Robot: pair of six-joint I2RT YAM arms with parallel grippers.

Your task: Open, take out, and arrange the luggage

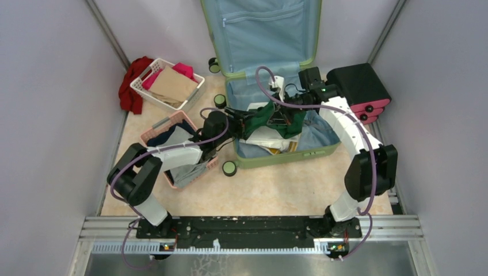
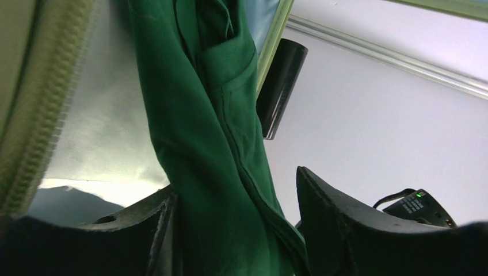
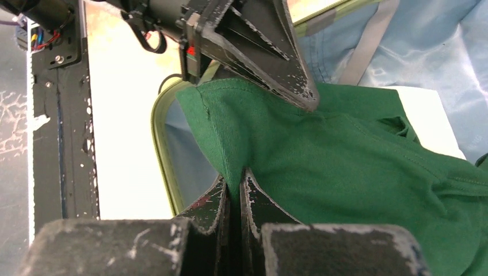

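Little room: right gripper (image 3: 235, 177) pinches green garment (image 3: 345, 161) edge over luggage (image 1: 270, 159).

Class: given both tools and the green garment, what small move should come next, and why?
Probably close the left tool on the green garment: the cloth hangs between its open jaws, while the right tool pinches another fold above the luggage.
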